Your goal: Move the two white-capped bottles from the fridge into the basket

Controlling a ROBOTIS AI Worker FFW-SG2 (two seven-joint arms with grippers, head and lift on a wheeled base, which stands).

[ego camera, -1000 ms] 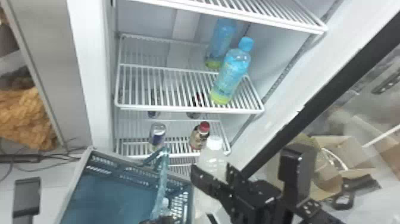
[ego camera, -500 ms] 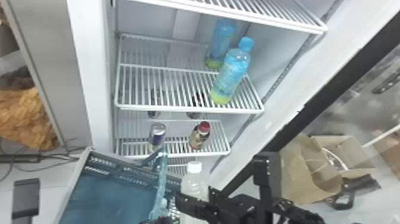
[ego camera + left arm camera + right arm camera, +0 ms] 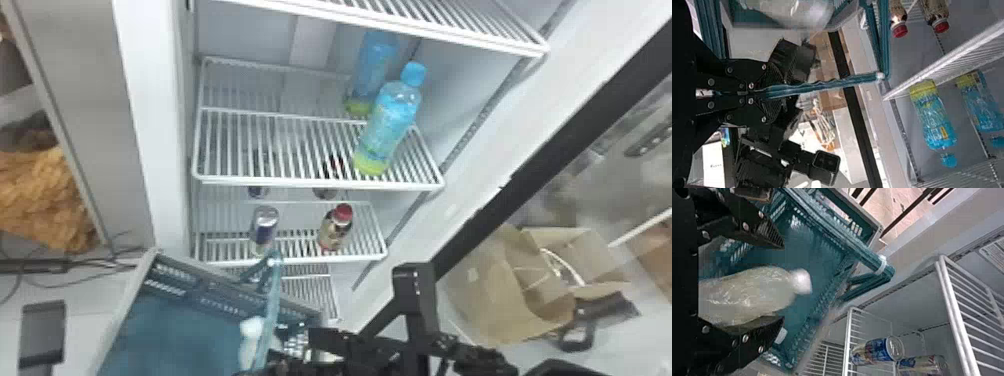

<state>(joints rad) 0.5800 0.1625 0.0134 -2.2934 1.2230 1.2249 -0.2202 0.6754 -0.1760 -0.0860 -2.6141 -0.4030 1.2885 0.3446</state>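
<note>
While the left gripper [image 3: 775, 92] is pressed together on the handle [image 3: 840, 81] of the blue-green basket [image 3: 131, 300], the right gripper [image 3: 782, 282] is the nearer one to a white-capped bottle [image 3: 746, 293], which sits between its fingers. In the head view that bottle is at the lower centre, seen behind the handle; its long axis runs roughly upright, cap end beyond the fingertips. The right gripper's two fingers are spread wide, with a gap along one side of the bottle, so it looks let go rather than pinched. Whether the bottle rests on the basket floor, I cannot tell. A small white piece [image 3: 779, 336] beside one finger may be the second bottle's cap. The next move probably calls for backing the fingers away along the bottle's sides; a sideways brush could tip it. Blue-capped bottles [image 3: 385, 127] stand on the fridge shelf, upper centre.
</note>
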